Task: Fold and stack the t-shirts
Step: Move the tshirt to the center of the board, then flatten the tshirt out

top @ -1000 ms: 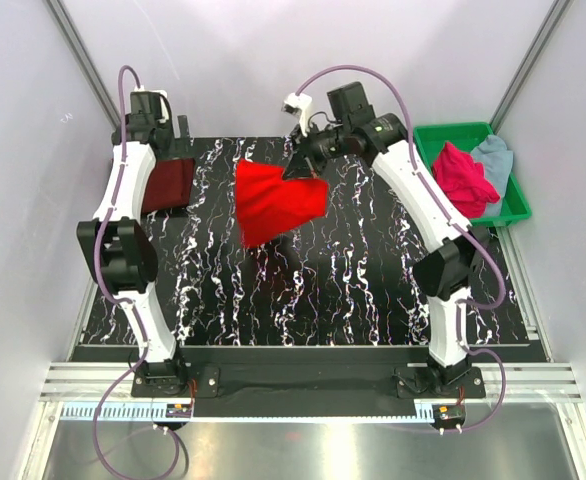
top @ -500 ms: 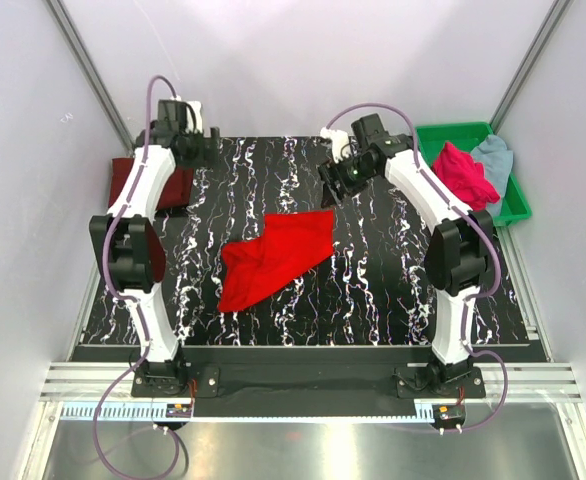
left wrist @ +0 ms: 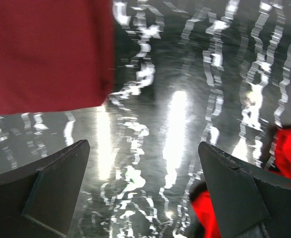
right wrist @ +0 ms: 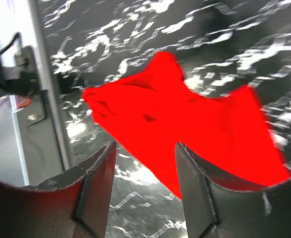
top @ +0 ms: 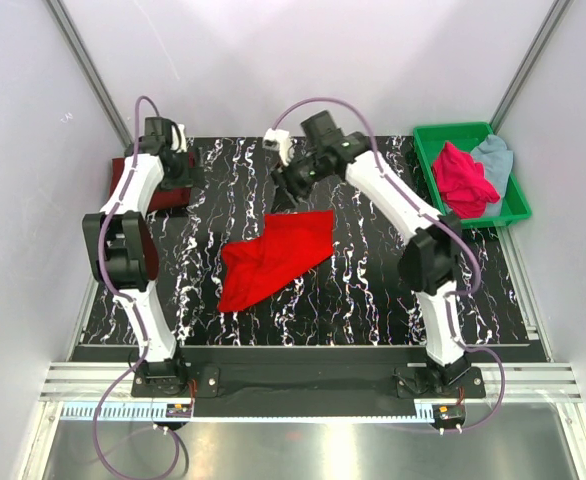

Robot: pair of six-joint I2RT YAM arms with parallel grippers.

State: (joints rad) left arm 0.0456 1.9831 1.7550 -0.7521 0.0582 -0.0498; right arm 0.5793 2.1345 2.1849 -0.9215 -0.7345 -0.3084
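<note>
From above, the right tool (top: 281, 188) hangs at the far edge of the bright red cloth t-shirt (top: 276, 258), fingers parted and nothing in them. That shirt lies crumpled in the middle of the black white-veined worktop (top: 373, 290), its long axis slanting from near-left to far-right. At the far-left corner the left tool (top: 176, 160) sits over the dark maroon cloth t-shirt (top: 171, 196), which lies flat. The magenta-pink cloth t-shirt (top: 463, 178) and the pale grey-blue cloth t-shirt (top: 496, 155) are heaped in the green plastic tray (top: 473, 129) at the far right.

On the left wrist view, the left tool (left wrist: 143, 145) is spread as wide as it goes and is empty. Maroon cloth fills the upper left, and there's a sliver of red at the right edge.

On the right wrist view, there's a clear gap between the right tool's (right wrist: 144, 145) fingers, with the red shirt spread below and beyond them, not pinched. Whether a fingertip brushes it, I can't tell.

A second ago that red shirt dangled from the right tool, up in the air at the back. Half a second ago it had dropped, and it lies now just as it landed. The right arm has swung left from the tray side.
</note>
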